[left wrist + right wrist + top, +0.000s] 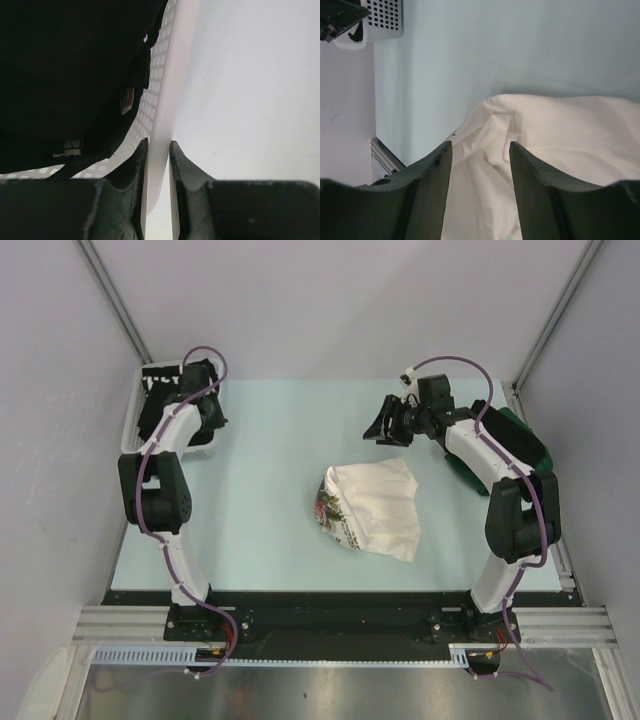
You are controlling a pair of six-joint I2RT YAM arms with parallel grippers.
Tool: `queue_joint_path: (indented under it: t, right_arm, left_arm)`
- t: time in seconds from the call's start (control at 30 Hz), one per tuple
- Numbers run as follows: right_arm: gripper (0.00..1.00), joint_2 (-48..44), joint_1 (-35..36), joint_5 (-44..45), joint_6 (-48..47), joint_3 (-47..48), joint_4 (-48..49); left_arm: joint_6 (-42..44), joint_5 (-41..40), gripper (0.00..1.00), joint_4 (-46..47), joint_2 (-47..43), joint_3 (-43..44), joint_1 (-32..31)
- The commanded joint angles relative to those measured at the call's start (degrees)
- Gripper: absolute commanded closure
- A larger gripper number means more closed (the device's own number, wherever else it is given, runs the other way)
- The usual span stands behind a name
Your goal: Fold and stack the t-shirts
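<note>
A white t-shirt [372,505] with a floral print at its left edge lies crumpled in the middle of the table; it also covers the lower middle and right of the right wrist view [560,150]. My right gripper [385,428] is open and empty, hovering just beyond the shirt's far right corner [480,145]. A dark green t-shirt [525,440] lies at the right edge under my right arm. Black t-shirts [160,405] sit in the white mesh basket [130,440] at the far left. My left gripper [200,390] is shut on the basket's rim [170,65], with black cloth [65,75] just inside it.
Grey walls close in the table at the left, right and back. The basket's corner shows in the right wrist view [382,17]. A metal rail runs along the table's right edge [560,560].
</note>
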Motion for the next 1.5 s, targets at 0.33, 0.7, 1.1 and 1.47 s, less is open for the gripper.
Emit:
queue_joint_path:
  t: [0.33,0.7,1.1,1.47]
  right_arm:
    - [0.46,-2.75,-0.37,-0.81,-0.16,0.04,0.31]
    - [0.46,-2.39,0.07,-1.6,0.81,-0.05,1.63]
    - [0.44,-2.57,0.68,-1.34,0.02,-1.02,1.19]
    - [0.35,-3.45,4.73,6.75,-3.06,-1.28,-1.18]
  left_arm:
    - [-2.0,-14.43,0.99,-9.12,1.96,1.29,4.28]
    - [-1.65,-23.57,0.99,-10.52,0.38,-0.21,4.55]
    - [-1.03,-15.42,0.78,-7.19,-3.75,-2.49,4.9]
    - [-0.59,-1.63,0.72,-6.13,-12.62,-1.88,4.55]
